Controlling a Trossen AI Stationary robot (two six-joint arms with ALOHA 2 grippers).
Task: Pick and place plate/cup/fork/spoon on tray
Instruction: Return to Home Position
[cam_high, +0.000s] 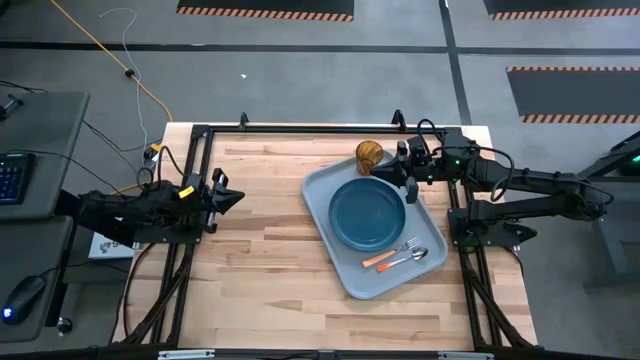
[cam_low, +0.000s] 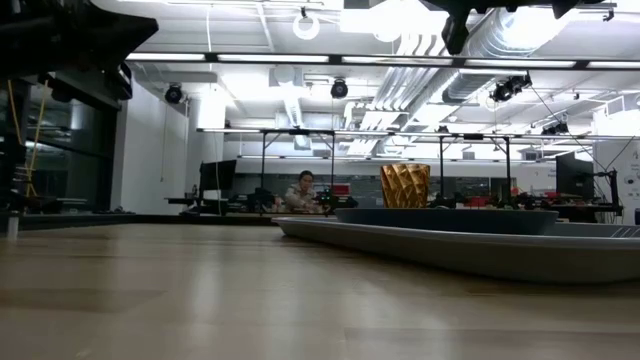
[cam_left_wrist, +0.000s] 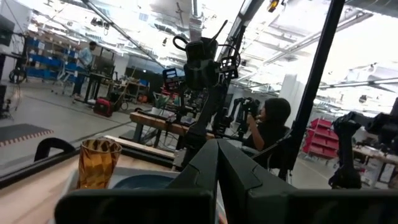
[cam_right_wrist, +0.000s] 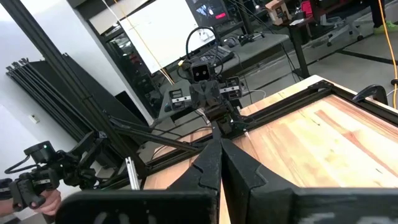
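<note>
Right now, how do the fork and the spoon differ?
The fork has an orange handle; the spoon's is thinner. The fork ends in tines, the spoon in a round bowl. The fork lies nearer the plate. Both lie side by side on the tray.

Cup (cam_low: 405, 186) base: hidden in the low view behind the rim of the plate (cam_low: 445, 219).
Tray (cam_low: 480, 250): cut off by the right edge of the low view.
Fork (cam_high: 385, 256) and spoon (cam_high: 412, 256): too small in the high view for contact between them to be judged; all but the fork's tines concealed in the low view behind the tray's raised edge.
Plate, left wrist view: largely covered by the left gripper (cam_left_wrist: 217, 143).
</note>
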